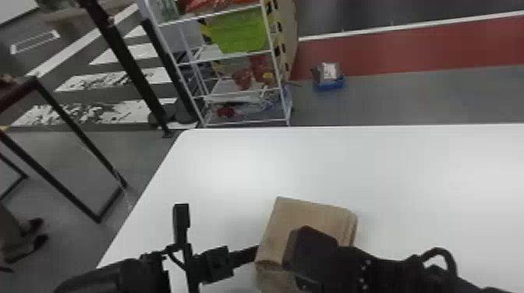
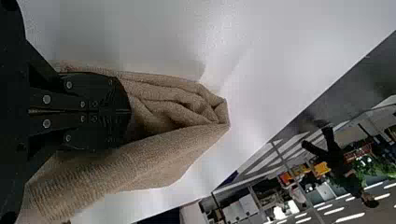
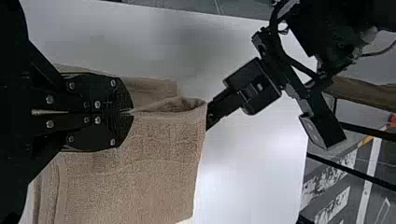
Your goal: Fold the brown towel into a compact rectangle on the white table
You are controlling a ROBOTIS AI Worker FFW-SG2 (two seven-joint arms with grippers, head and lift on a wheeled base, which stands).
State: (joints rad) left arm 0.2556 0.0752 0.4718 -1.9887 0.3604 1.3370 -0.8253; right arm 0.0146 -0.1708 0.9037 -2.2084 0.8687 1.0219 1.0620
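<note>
The brown towel (image 1: pixel 308 216), folded into a thick layered bundle, lies near the white table's front edge. In the head view my left gripper (image 1: pixel 252 253) meets its left side; in the left wrist view that gripper (image 2: pixel 130 112) has its fingers closed together, tucked among the folds of the towel (image 2: pixel 173 140). My right gripper (image 1: pixel 292 249) is over the towel's right part in the head view. Seen from the right wrist, this gripper (image 3: pixel 132 112) is closed on an upper fold of the towel (image 3: pixel 140 172), with layers hanging below.
The white table (image 1: pixel 351 167) stretches away beyond the towel and to the right. Its left edge runs close to my left arm. Behind it stand a white wire shelf (image 1: pixel 234 91) with bins and a blue container (image 1: pixel 329 83) on the floor.
</note>
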